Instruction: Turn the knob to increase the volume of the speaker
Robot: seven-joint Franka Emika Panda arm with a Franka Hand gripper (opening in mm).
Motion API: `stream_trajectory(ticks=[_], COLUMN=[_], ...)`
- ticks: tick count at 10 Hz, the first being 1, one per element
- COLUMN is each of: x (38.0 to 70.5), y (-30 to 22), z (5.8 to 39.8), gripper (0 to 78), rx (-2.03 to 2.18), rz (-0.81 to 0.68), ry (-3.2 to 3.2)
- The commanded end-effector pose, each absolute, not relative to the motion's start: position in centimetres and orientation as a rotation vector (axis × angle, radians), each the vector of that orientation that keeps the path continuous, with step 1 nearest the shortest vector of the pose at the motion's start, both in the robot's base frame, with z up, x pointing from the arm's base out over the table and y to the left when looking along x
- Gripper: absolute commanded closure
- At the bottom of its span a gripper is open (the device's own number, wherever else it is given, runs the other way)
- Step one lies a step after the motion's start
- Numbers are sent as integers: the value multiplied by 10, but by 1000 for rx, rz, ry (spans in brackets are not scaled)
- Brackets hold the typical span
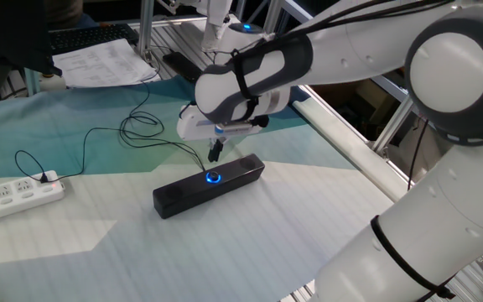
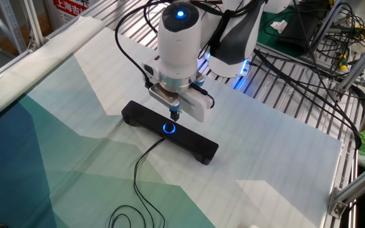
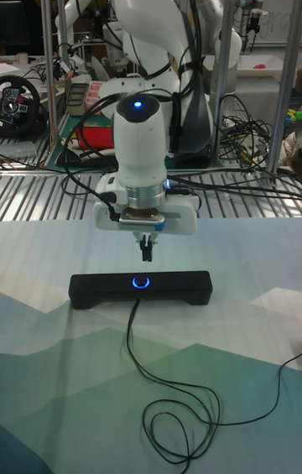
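The speaker is a long black bar lying flat on the cloth-covered table. Its knob glows with a blue ring at the middle of the bar. My gripper hangs a short way above the knob, pointing down, its two dark fingers pressed together with nothing between them. It does not touch the knob. A thin black cable runs from the speaker's middle across the cloth.
A white power strip lies at the left table edge. The cable coils loosely on the cloth. Papers and a keyboard sit at the far side. Metal rails and aluminium posts border the table.
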State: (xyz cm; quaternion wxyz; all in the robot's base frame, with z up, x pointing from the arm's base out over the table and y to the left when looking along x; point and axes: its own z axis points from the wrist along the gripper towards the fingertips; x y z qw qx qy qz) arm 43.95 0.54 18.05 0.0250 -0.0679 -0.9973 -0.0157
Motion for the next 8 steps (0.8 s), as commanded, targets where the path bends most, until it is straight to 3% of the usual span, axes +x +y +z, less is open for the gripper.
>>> stream_trajectory(ticks=[1,8], x=[430,428], y=[-1,-11], z=[173,154], gripper=[776,776], rx=[-189,-153], rz=[-62,-82], ry=[-3097,-3115])
